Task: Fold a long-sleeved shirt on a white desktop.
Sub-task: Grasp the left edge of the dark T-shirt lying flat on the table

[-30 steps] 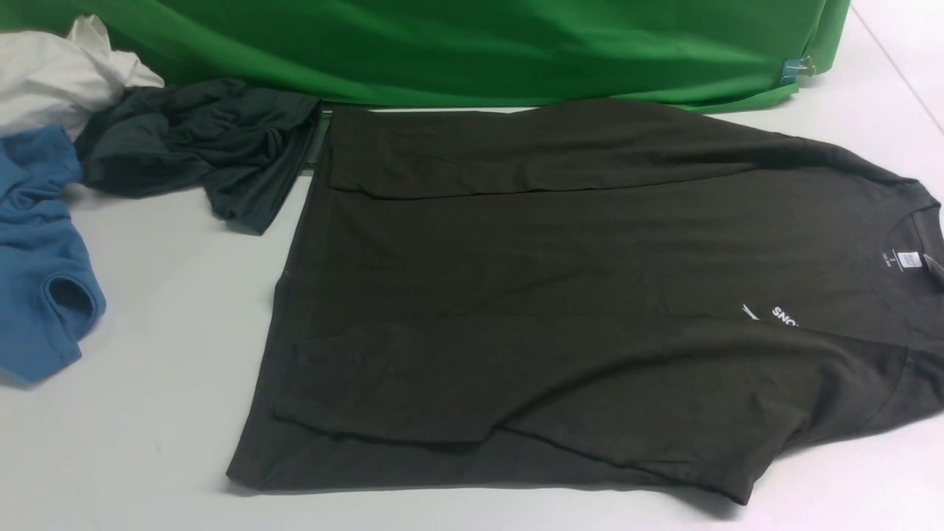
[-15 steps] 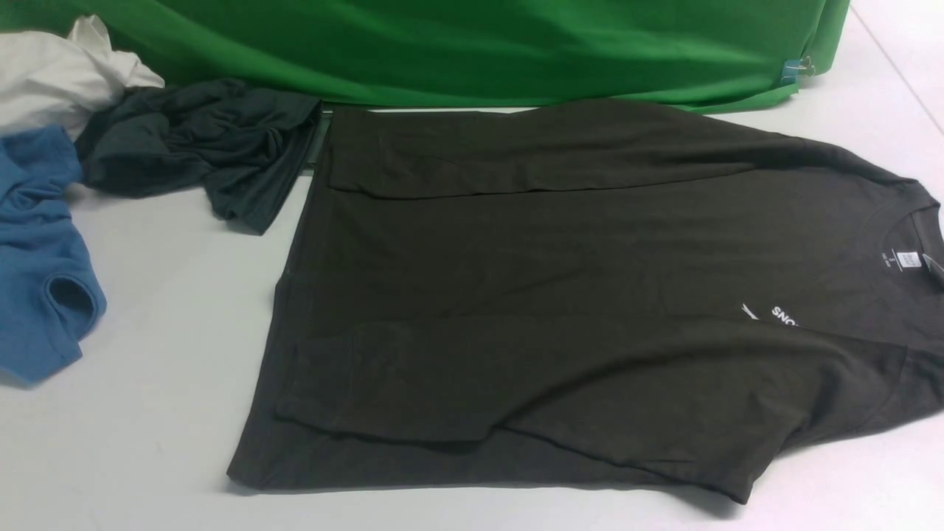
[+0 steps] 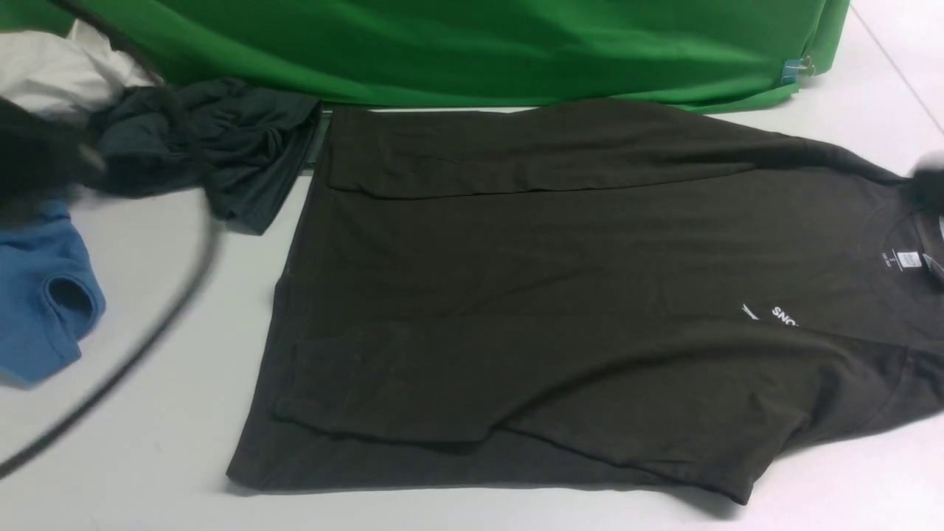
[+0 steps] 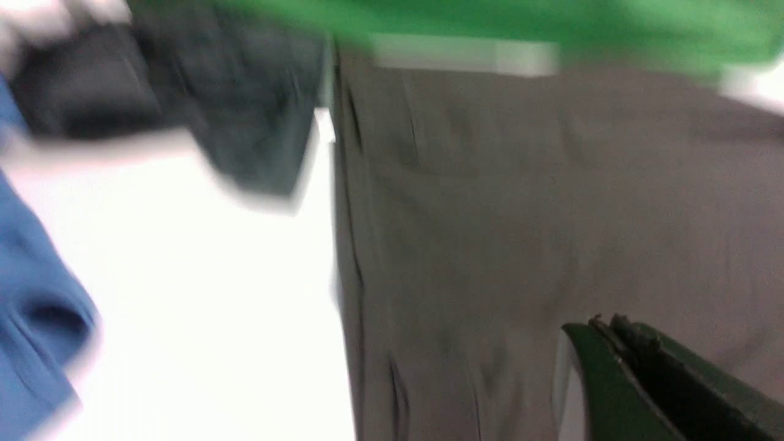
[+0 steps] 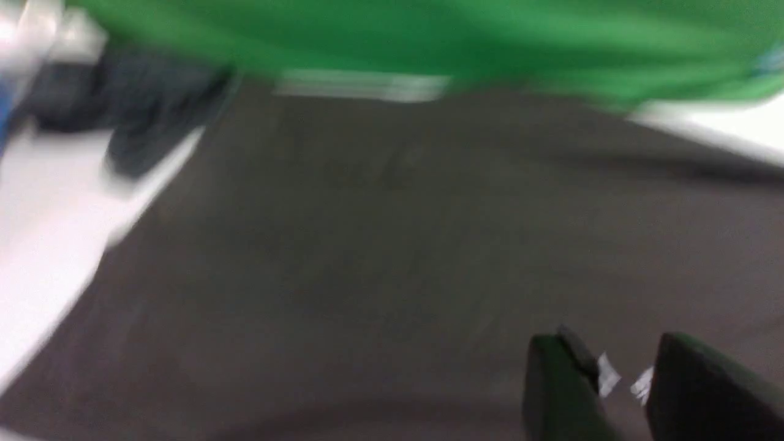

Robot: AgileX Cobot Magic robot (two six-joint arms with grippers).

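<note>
The long-sleeved shirt (image 3: 560, 295), very dark olive-brown, lies flat on the white desktop (image 3: 162, 383) with both sleeves folded across its body. Its collar is at the right, with the white neck label (image 3: 908, 259) and white chest lettering (image 3: 783, 315). My left arm (image 3: 29, 166) is a dark blur at the left edge, over the other clothes. My left gripper (image 4: 606, 321) is shut and empty, above the other clothes, left of the shirt. My right arm (image 3: 931, 177) blurs in at the collar. My right gripper (image 5: 618, 349) hangs part open off the right edge of the front view, holding nothing.
A dark teal-grey garment (image 3: 214, 140), a blue garment (image 3: 40, 295) and a white one (image 3: 51, 74) are heaped at the back left. A green cloth backdrop (image 3: 472, 44) runs along the far edge. A black cable (image 3: 147, 332) from my left arm sweeps over the desktop.
Both arms have swung into the front view, the left at the left edge with its cable, the right at the collar. The shirt has not moved.
</note>
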